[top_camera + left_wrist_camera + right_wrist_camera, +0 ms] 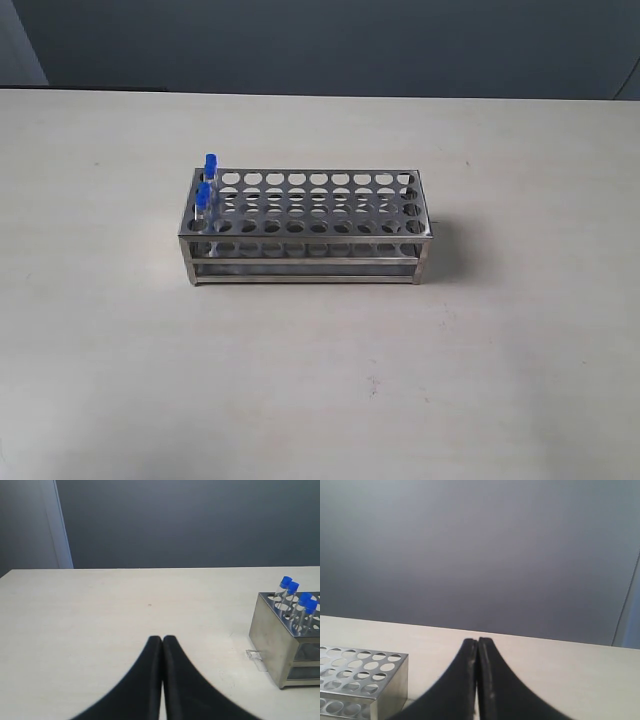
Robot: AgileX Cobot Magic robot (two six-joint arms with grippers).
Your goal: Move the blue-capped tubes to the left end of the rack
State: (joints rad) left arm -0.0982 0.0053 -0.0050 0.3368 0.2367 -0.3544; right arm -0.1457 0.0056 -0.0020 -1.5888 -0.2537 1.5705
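Observation:
The shiny steel rack stands in the middle of the table. Blue-capped tubes stand upright in its leftmost holes; the exterior view shows two caps clearly. In the left wrist view several blue-capped tubes cluster at the near end of the rack. My left gripper is shut with nothing in it, well apart from the rack. The right gripper is shut and empty as well, beside the other end of the rack, where the holes hold nothing. Neither gripper shows in the exterior view.
The table is pale beige and bare around the rack. A small clear scrap lies on the table by the rack's corner. A grey wall runs behind the far edge.

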